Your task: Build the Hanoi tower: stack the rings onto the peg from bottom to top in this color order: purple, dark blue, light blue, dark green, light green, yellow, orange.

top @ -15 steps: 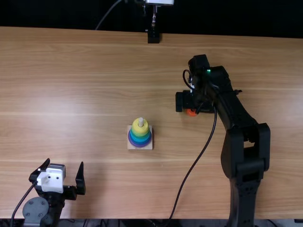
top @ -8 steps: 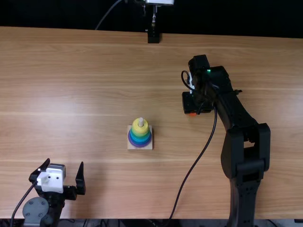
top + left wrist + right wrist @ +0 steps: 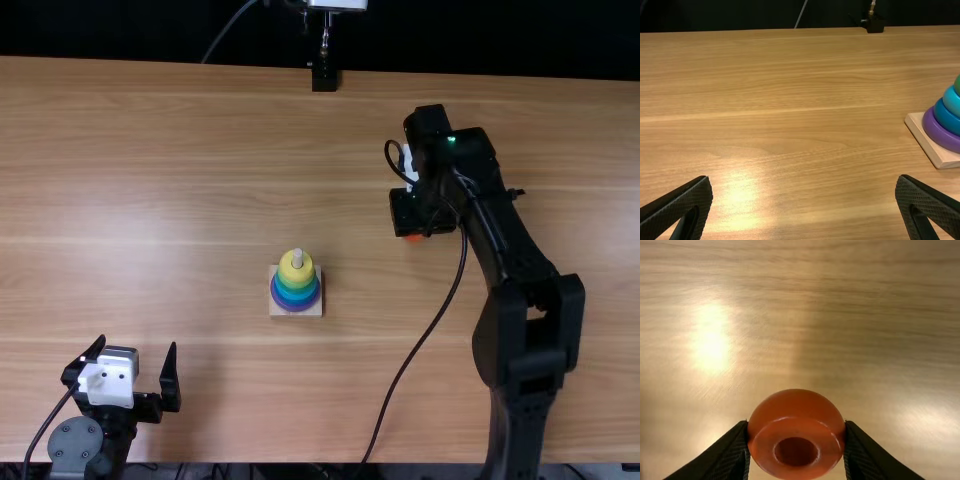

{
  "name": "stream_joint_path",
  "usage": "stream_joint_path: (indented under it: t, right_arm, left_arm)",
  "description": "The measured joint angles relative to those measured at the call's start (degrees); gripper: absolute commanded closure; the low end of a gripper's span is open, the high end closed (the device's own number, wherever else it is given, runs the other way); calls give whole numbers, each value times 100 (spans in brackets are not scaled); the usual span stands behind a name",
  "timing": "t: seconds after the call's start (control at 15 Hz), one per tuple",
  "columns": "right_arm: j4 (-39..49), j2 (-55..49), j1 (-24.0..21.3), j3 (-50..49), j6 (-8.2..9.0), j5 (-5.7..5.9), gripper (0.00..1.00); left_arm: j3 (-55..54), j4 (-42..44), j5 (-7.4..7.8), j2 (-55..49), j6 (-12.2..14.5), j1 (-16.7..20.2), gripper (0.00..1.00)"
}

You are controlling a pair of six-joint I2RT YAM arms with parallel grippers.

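In the top view my left gripper [image 3: 124,380] stands open at the near left; the left wrist view has its spread fingers, my left gripper [image 3: 804,200], with nothing between them. The wooden base [image 3: 312,311] carries the peg [image 3: 297,258] with a stack of rings, purple [image 3: 296,305] at the bottom and yellow [image 3: 296,270] on top. My right gripper [image 3: 415,228] is right of and beyond the stack, partly covered by its arm. In the right wrist view, my right gripper [image 3: 796,432] is shut on the orange ring [image 3: 796,412], whose hole faces the camera.
The brown table [image 3: 180,200] spreads around the stack. A black stand [image 3: 324,78] is at the far edge. The right arm's cable [image 3: 405,360] hangs in a curve between that arm and the stack.
Over the last second my right gripper's fingers have drawn together on the orange ring, and the right arm has then risen slightly. The left arm and the stack have kept still.
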Motion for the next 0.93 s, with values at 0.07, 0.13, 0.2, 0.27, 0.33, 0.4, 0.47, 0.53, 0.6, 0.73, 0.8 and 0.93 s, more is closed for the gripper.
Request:
stream_joint_path:
  t: [0.07,0.13,0.2,0.27,0.33,0.4,0.47,0.53,0.6,0.73,0.8,0.93]
  right_arm:
    - [-9,-269,90,20,-85,-2,100]
    - [-28,-538,243,114,-151,-4,100]
    - [-33,-713,376,212,-197,-4,100]
    - [-79,-881,531,284,-229,-7,100]
    - [-160,-970,647,308,-247,-7,100]
    - [-343,-1010,793,372,-251,-7,100]
    - [-492,-1010,918,450,-254,-9,100]
    - [-634,-1010,1038,518,-251,-9,100]
    - [-730,-1010,1191,616,-254,-7,100]
    - [-761,-1021,1473,769,-249,-9,100]
    - [-763,-1088,1591,774,-249,-9,100]
    - [-772,-1370,1816,776,-251,-9,100]
  left_arm:
    - [0,2,-4,0,0,0,0]
    - [0,-2,-2,2,-2,0,0]
    - [0,0,-2,2,-2,-2,0]
    - [0,2,-4,0,0,-2,0]
    - [0,-4,-4,0,-2,-2,0]
    - [0,0,-4,0,-2,-2,0]
    - [0,0,0,0,0,-2,0]
    - [0,0,-2,0,-2,0,0]
    - [0,-2,-2,2,0,-2,0]
    - [0,-2,-4,0,-2,0,0]
    - [0,-2,-4,0,-2,0,0]
    - [0,-2,0,0,0,-2,0]
